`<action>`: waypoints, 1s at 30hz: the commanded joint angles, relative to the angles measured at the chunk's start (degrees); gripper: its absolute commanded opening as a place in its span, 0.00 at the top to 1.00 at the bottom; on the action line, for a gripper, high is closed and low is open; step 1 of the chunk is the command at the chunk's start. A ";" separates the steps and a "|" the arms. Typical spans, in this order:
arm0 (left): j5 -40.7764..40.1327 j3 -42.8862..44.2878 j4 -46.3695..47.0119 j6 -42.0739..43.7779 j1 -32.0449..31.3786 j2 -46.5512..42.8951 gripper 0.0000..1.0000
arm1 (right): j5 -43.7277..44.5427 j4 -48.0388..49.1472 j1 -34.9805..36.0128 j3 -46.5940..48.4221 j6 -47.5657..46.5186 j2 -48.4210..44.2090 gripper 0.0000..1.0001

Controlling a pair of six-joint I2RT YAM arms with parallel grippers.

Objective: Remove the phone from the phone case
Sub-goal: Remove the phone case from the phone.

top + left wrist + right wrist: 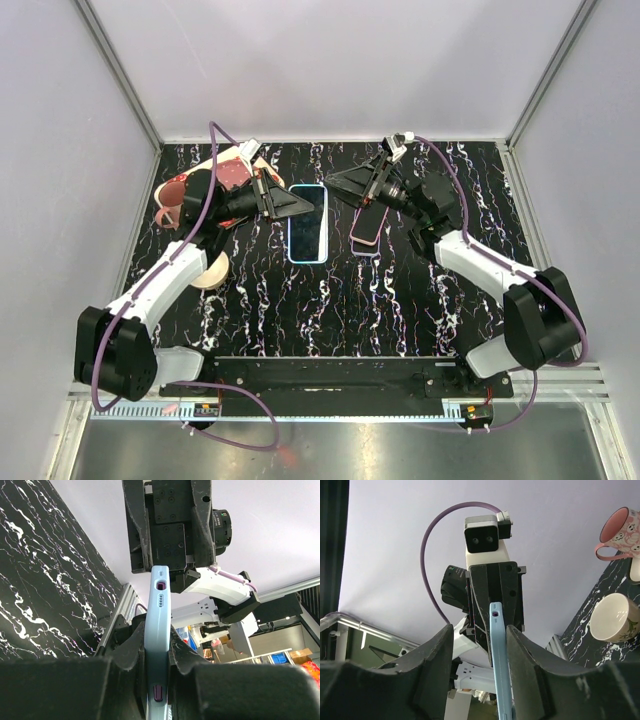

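The phone in its light blue case (307, 222) is at the table's middle back, screen up. My left gripper (298, 205) is shut on its left edge; the left wrist view shows the case (159, 610) edge-on, pinched between both pads of the gripper (159, 655). My right gripper (336, 186) is at the case's far right corner. In the right wrist view the gripper (480, 665) is open, with the case (499, 660) between the fingers, against the right finger (525, 665) and clear of the left one. I cannot tell whether the phone rests on the table.
A dark pink-edged phone or case (368, 228) lies flat beside the blue one, under my right arm. A pink mug (620, 532), a cream cup (615, 617) and other crockery (225, 170) stand at the back left. A beige cup (210, 270) lies by my left arm.
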 commanded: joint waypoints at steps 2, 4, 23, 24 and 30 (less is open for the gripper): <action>1.05 1.32 5.84 -0.93 -0.41 -1.19 1.00 | -1.68 8.14 -0.26 0.41 3.07 0.94 0.51; 0.87 1.23 5.76 -1.01 -0.32 -1.36 1.00 | -1.77 9.37 -0.26 0.23 3.86 1.38 0.55; 0.34 1.41 8.13 -2.42 -0.50 -2.59 1.00 | -4.05 20.44 0.09 -0.38 10.89 7.09 0.56; 0.43 1.41 8.39 -2.59 -0.41 -2.51 1.00 | -4.05 20.18 0.09 -0.56 10.90 7.09 0.56; 0.43 1.58 8.66 -2.68 -0.50 -2.68 1.00 | -3.70 17.20 0.18 -0.82 8.88 6.30 0.59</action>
